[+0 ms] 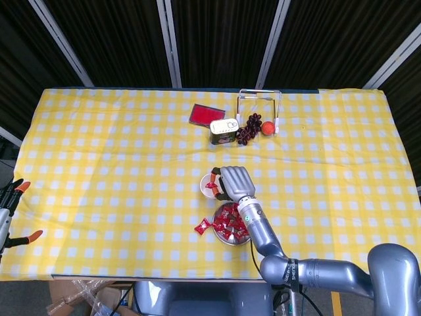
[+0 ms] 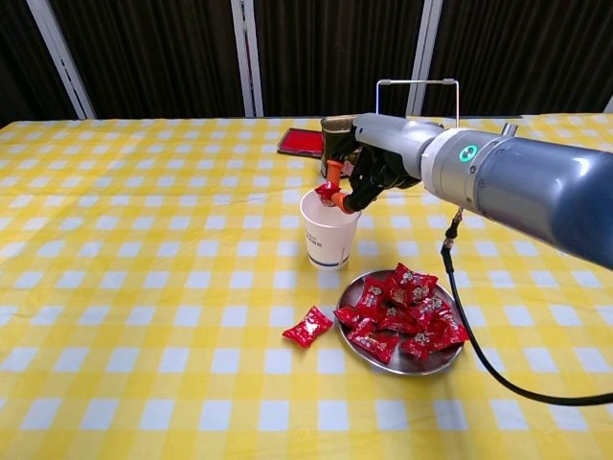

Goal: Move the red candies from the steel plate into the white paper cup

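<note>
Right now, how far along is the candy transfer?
Nothing visibly sits in the white paper cup yet; its inside is hidden. The right hand pinches one red candy at the cup's mouth. A pile remains on the steel plate, plus a stray candy on the cloth.

From the head view we look steeply down on the whole tabletop (image 1: 99, 164), from high above its near edge, with the far edge at the top. From the chest view we look forward across the tabletop (image 2: 115, 287) at a low angle and from much nearer. Both views share the white paper cup (image 1: 209, 186) (image 2: 329, 230), the steel plate (image 1: 231, 241) (image 2: 402, 367) and the right robot hand (image 1: 234, 184) (image 2: 369, 158).
</note>
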Robot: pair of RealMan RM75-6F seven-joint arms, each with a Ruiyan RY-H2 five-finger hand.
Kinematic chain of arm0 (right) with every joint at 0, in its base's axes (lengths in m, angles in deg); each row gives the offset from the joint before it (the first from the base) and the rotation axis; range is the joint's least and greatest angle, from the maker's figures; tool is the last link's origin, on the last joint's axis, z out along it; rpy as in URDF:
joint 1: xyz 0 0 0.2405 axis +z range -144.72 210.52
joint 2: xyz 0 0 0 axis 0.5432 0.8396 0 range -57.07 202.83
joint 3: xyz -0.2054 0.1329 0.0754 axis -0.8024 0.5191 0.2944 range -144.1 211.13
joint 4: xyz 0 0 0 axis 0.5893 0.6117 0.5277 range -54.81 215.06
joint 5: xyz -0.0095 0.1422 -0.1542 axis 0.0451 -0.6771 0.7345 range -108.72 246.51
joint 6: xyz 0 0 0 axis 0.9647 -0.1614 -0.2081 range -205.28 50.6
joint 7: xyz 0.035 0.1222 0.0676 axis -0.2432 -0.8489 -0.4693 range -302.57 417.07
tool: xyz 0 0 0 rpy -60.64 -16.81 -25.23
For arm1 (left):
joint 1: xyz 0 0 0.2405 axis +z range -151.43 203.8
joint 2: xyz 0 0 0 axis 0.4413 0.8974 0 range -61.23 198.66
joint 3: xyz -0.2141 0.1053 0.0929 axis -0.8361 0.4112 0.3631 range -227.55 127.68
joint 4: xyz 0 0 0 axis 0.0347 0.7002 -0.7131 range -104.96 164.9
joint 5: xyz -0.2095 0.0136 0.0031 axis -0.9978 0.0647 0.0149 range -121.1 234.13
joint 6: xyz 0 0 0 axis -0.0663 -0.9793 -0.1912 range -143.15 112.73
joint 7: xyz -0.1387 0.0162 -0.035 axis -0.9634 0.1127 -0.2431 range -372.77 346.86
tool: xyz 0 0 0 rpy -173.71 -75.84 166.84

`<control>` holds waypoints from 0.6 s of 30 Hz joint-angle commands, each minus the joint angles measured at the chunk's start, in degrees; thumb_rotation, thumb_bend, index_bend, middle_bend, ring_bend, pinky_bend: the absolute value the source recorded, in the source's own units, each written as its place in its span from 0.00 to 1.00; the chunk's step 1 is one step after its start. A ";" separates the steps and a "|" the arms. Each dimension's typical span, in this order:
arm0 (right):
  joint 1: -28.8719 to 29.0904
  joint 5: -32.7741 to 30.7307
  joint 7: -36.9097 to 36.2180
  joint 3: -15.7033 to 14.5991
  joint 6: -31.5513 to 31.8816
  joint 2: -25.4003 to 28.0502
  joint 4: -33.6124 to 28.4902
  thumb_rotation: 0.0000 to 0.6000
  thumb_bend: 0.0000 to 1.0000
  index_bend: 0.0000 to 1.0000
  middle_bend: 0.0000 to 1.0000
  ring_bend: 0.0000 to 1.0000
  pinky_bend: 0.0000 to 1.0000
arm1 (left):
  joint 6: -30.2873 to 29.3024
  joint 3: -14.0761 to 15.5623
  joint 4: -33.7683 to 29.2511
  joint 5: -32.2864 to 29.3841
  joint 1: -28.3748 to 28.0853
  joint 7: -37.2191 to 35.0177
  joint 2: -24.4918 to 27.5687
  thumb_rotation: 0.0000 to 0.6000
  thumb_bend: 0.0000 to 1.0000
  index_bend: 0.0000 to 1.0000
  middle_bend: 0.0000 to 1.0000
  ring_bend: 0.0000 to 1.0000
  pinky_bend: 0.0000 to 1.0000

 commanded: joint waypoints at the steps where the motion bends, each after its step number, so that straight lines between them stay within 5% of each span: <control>1: 0.07 0.02 -0.11 -0.33 0.23 0.09 -0.28 1.00 0.51 0.47 0.82 0.97 1.00 | -0.01 0.00 -0.03 -0.02 0.01 0.03 0.01 1.00 0.02 0.00 0.00 0.00 0.00; 8: 0.23 0.25 -0.32 -0.92 1.00 0.20 -0.96 1.00 0.48 0.26 0.82 0.97 1.00 | -0.11 -0.01 -0.11 0.05 0.02 0.07 0.02 1.00 0.02 0.00 0.00 0.00 0.00; 18: -1.38 2.80 -0.16 -2.54 4.40 3.74 -7.78 1.00 0.48 0.25 0.82 0.97 1.00 | -0.09 -0.01 -0.05 0.12 -0.03 -0.19 0.04 1.00 0.02 0.00 0.00 0.00 0.00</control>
